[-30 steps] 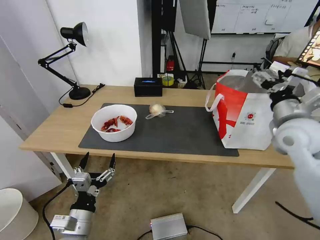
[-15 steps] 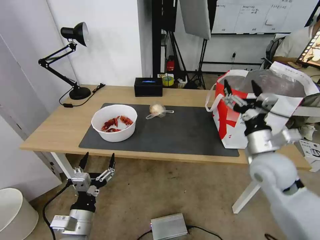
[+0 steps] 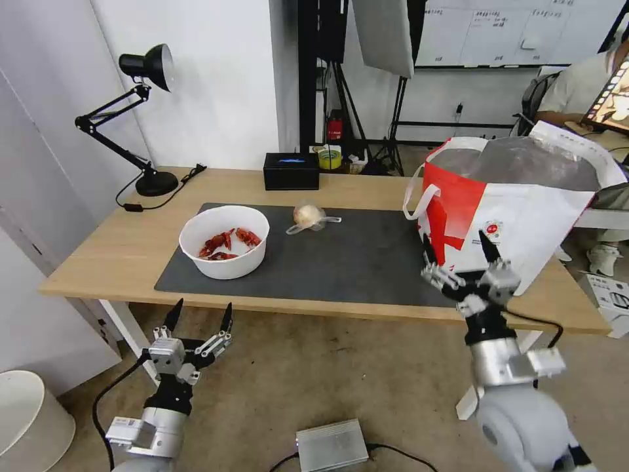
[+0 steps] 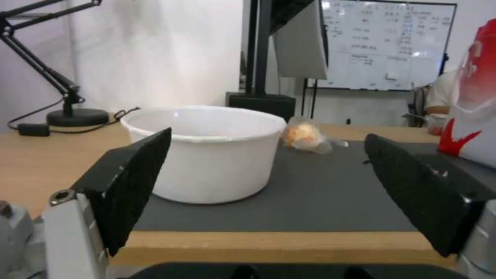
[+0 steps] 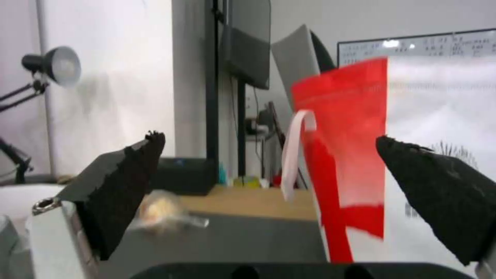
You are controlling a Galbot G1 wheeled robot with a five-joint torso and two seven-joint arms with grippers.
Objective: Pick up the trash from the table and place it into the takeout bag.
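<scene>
Right end effector (image 3: 460,257) spread and empty, dropped from over the takeout bag (image 3: 517,223) to the desk (image 3: 92,255) front edge just before it: drop-off looks done. Left end effector (image 3: 200,319) spread, low before the desk, bowl of crayfish shells (image 3: 225,241) beyond it, wrapped lump (image 3: 309,216) farther back on the mat.

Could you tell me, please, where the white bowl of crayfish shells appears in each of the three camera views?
Head view: white bowl stands on the near-left part of the dark mat, red shells inside.
Left wrist view: the bowl is centre-left, seen from the side between the open fingers.
Right wrist view: a white edge at the far left may be the bowl; I cannot confirm it.
Shared landmark: the wrapped beige lump on the mat.
</scene>
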